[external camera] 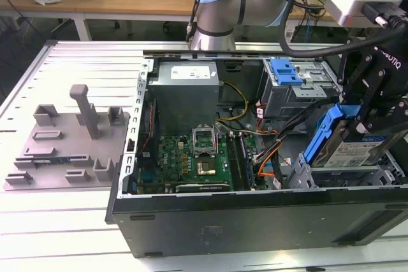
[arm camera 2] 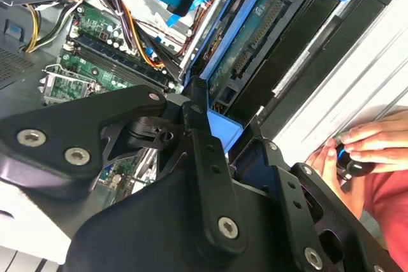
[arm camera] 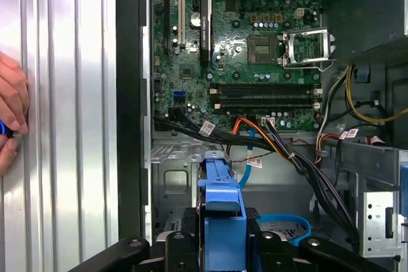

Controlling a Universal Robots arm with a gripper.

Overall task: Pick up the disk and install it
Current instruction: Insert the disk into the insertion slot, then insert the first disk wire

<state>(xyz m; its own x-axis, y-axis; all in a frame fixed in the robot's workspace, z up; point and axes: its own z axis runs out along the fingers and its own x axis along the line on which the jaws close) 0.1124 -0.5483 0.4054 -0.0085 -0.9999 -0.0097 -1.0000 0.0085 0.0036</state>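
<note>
The disk [external camera: 357, 152], a silver-grey hard drive with a white-and-blue label in a bright blue frame, hangs tilted over the metal drive cage [external camera: 301, 174] at the exterior view's lower right of the open computer case. My gripper [external camera: 368, 122] comes down from above and is shut on the disk. In the second wrist view the black fingers [arm camera 2: 197, 138] clamp the blue frame [arm camera 2: 224, 133], and the disk's circuit-board side [arm camera 2: 264, 27] faces the camera. The first wrist view has the blue frame [arm camera: 223, 211] held between the fingers above the cage floor [arm camera: 175, 179].
Inside the case sit a grey power supply [external camera: 188, 90], the green motherboard [external camera: 191, 157], a blue latch [external camera: 285, 71] and bundles of cables [external camera: 271, 151]. A grey fixture [external camera: 70, 148] lies on the ribbed table to the left. A person's hand [arm camera 2: 363, 151] rests beside the case.
</note>
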